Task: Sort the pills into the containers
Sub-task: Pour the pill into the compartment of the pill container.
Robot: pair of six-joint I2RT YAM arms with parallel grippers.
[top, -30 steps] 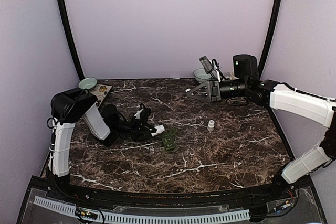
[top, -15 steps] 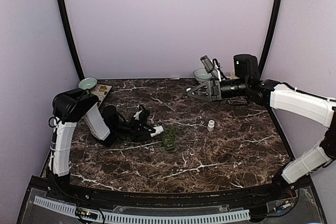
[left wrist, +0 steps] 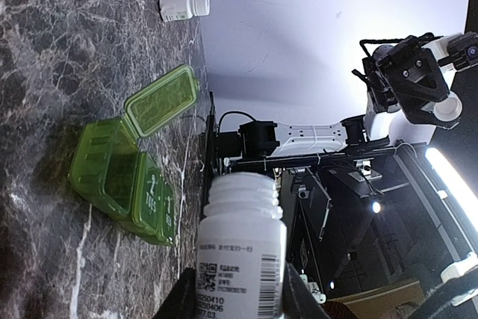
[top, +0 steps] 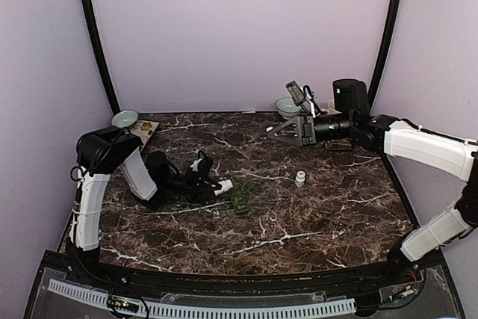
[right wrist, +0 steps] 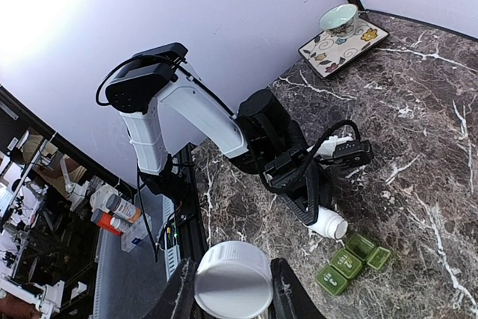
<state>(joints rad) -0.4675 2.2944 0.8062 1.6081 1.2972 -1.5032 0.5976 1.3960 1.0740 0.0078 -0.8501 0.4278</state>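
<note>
The containers are a green pill box (top: 240,201) on the dark marble table (top: 321,214), with one end lid flipped open (left wrist: 160,98) and two lids shut. My left gripper (top: 216,184) is shut on an uncapped white bottle (left wrist: 240,244), lying almost level with its mouth (right wrist: 337,228) close to the box (right wrist: 351,259). My right gripper (top: 272,131) hangs above the back of the table, shut on a white screw cap (right wrist: 233,287). A second small white bottle (top: 299,178), capped, stands right of the box. The pills are hidden.
A pale green bowl (top: 125,118) and a flowered rectangular plate (top: 143,131) sit in the back left corner. Another bowl (top: 287,104) is at the back wall behind my right gripper. Purple walls close in the table on three sides.
</note>
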